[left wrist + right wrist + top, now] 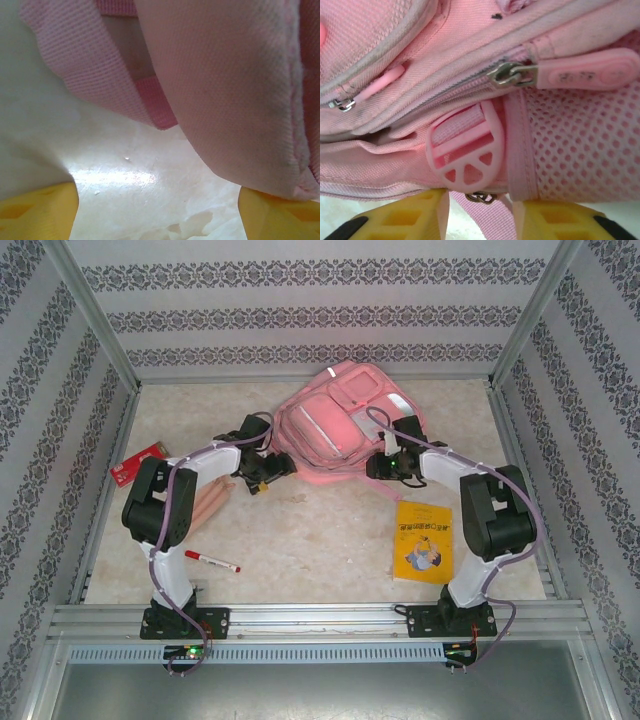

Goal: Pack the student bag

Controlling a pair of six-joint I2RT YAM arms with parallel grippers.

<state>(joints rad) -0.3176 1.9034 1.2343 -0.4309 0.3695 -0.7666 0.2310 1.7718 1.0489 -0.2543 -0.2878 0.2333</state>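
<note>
Soft, limp student bag is lying far-centre on the table; left gripper is gaping empty at its hem, right gripper is narrowly straddling a strap, grip unconfirmed; strap judged firmest hold.

I see the student bag lying flat at back centre of the bench. Left claw sits at the bag's left front edge, right claw at its right front edge. Book lies front right, just left of the right arm. Pen lies front left, near the left arm's base. Card sits by the left edge, well apart from the bag.

Left wrist: bag fabric hangs over the bench above the fingers, reaching down to the right one.

Right wrist: a strap runs between the fingers, with the buckle just above it and the mesh pocket right of that.
</note>
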